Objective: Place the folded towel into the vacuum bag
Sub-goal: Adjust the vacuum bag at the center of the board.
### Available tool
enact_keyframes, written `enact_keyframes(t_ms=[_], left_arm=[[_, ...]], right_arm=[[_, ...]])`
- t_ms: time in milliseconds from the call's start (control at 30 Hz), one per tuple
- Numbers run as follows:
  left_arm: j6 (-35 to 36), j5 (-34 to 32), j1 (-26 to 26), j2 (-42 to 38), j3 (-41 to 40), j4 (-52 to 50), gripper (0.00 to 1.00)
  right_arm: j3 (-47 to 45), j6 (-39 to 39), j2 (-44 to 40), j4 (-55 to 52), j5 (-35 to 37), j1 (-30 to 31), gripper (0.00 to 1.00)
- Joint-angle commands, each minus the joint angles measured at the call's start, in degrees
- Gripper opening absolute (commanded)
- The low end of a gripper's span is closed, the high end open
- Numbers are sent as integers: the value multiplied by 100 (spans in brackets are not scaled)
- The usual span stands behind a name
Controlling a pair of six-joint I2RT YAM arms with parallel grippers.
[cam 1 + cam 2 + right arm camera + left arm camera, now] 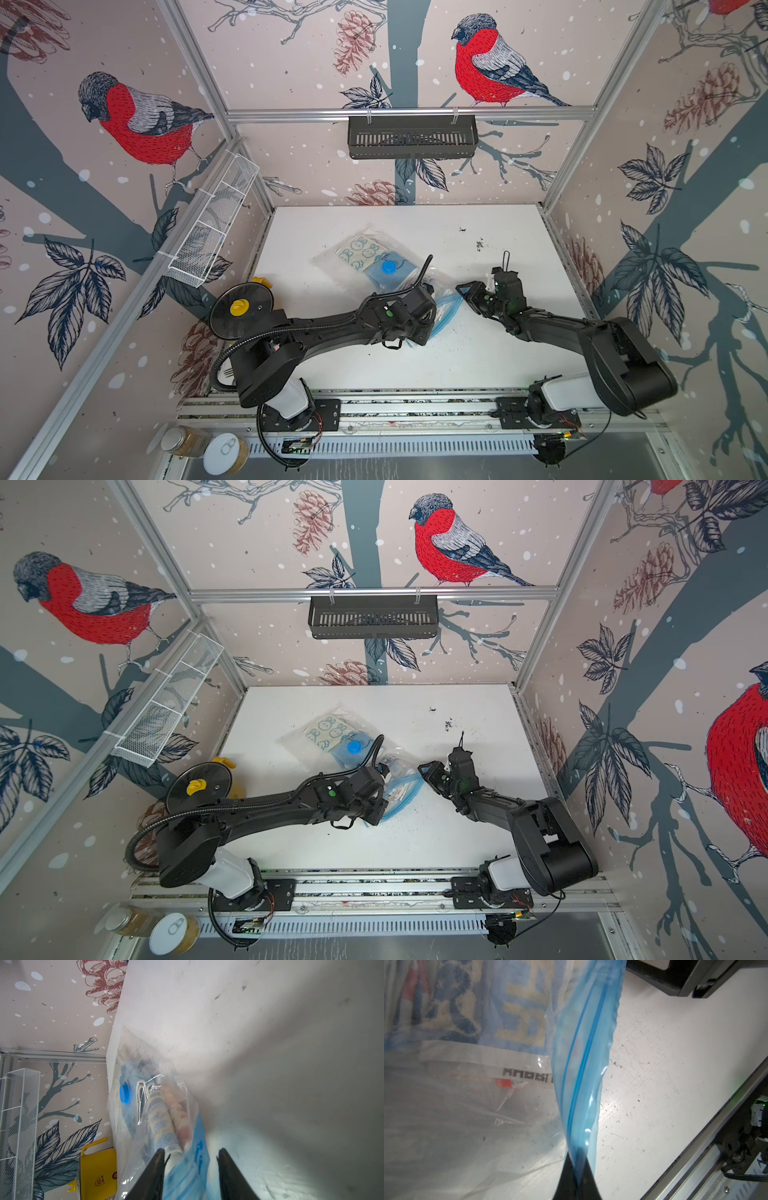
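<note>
The clear vacuum bag (374,266) lies on the white table (498,353), its round blue valve cap (388,266) facing up. The folded towel (162,1126), blue and cream, shows through the plastic inside it (508,1001). My left gripper (578,1159) is shut on the blue zip-seal strip (583,1064) at the bag's near end; in both top views its fingers are hidden under the wrist. My right gripper (191,1153) is at the bag's mouth (459,287). Its jaws stand apart, with the blue strip (199,1159) loose between them.
A yellow pot with a lid (241,307) stands at the table's left edge. A white wire basket (212,232) hangs on the left wall and a black basket (411,137) on the back wall. Dirt specks (480,245) mark the table. Jars (226,453) stand at the front left.
</note>
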Motion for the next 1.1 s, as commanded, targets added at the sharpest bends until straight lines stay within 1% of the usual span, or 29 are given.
enact_keyframes(t_ms=[0,67,133,167,400,500,533,633,800,900,1067], left_arm=[[-74,-103,-111,24,59,-36,0],[-83,-141,-163,-4,11,-46,0],[-104,-180,-202,-94,-68,-50,0],[-114,-202,-211,-156,-106,-50,0],[6,-387,-294,-493,-249,-17,0],[129,-385,-312,-668,-241,18,0],[181,-408,-312,-748,-219,14,2],[338,-482,-311,-1088,-119,7,6],[506,-215,-312,-1562,87,85,8],[501,-81,-312,-1683,125,151,8],[443,-56,-312,-1848,103,263,12]], right_arm=[[53,-36,190,339,-73,53,29],[60,-81,235,300,-30,53,17],[90,-150,212,194,7,52,11],[123,-196,172,111,25,45,10],[482,-480,-241,-687,209,75,7],[756,-599,-396,-1142,249,78,3],[851,-639,-444,-1293,245,71,2],[1263,-784,-572,-1890,268,66,2],[2218,-1150,-644,-3089,320,25,2],[2800,-1350,-612,-3647,272,16,2],[3507,-1560,-494,-4249,202,-61,2]])
